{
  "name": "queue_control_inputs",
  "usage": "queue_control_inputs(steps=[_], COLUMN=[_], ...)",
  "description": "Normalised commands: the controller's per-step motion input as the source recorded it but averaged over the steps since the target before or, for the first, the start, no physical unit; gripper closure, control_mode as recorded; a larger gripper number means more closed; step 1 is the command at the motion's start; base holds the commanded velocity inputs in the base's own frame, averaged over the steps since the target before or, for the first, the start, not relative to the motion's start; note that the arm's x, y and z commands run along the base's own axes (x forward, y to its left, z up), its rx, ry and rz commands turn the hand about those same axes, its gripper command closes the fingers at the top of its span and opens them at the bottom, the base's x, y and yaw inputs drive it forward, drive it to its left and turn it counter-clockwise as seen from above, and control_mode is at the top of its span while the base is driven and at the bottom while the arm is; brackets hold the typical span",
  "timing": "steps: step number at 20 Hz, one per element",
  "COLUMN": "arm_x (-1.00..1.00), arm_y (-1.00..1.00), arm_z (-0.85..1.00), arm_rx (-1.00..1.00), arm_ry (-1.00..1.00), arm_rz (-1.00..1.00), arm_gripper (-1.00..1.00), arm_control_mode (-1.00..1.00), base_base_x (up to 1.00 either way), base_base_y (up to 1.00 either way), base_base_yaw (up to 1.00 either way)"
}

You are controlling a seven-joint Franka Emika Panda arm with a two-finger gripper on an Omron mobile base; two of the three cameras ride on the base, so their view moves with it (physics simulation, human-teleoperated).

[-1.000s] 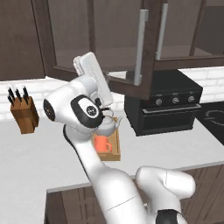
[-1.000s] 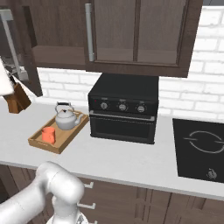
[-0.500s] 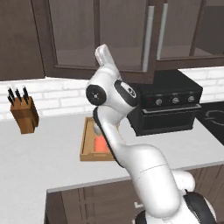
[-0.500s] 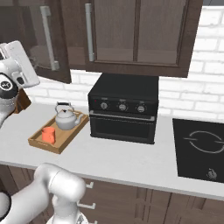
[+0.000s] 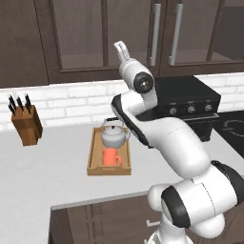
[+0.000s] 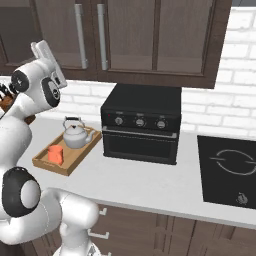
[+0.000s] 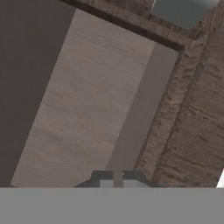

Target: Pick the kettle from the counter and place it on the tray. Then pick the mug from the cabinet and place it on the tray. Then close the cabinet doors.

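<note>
The silver-grey kettle (image 5: pixel 114 136) (image 6: pixel 76 136) and the orange-red mug (image 5: pixel 110 157) (image 6: pixel 55 154) both stand on the wooden tray (image 5: pixel 92 155) (image 6: pixel 75 159) on the light counter (image 5: pixel 47 167). Above it, the cabinet doors (image 5: pixel 128 33) (image 6: pixel 55 30) look flush with the cabinet front, their grey bar handles (image 5: pixel 155 33) side by side. My gripper (image 5: pixel 119 46) (image 6: pixel 39 47) (image 7: pixel 117 178) is raised close to a door's glass panel (image 7: pixel 83 96). It is shut with nothing in it. The hand view shows the panel and its wooden frame (image 7: pixel 192 109) close up.
A black oven box (image 5: pixel 190 107) (image 6: pixel 142 122) stands on the counter right of the tray. A wooden knife block (image 5: pixel 26 124) sits at the left by the brick wall. A black cooktop (image 6: pixel 227 170) lies at the far right.
The left cabinet door has swung from open to shut. My arm stayed raised at the door's front, moving right with the door.
</note>
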Motion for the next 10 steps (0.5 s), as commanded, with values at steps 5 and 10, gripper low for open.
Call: queue_control_inputs(steps=[5,10], arm_x=[1.00,0.80], arm_y=[0.01,0.05], arm_z=[-0.05,-0.06], arm_rx=[0.00,0.00], arm_ry=[0.20,0.23], arm_rz=[0.15,0.03], arm_gripper=[1.00,1.00], arm_control_mode=[-1.00,-1.00], base_base_x=[0.00,0.00], base_base_y=[0.00,0.00], base_base_yaw=[0.00,0.00])
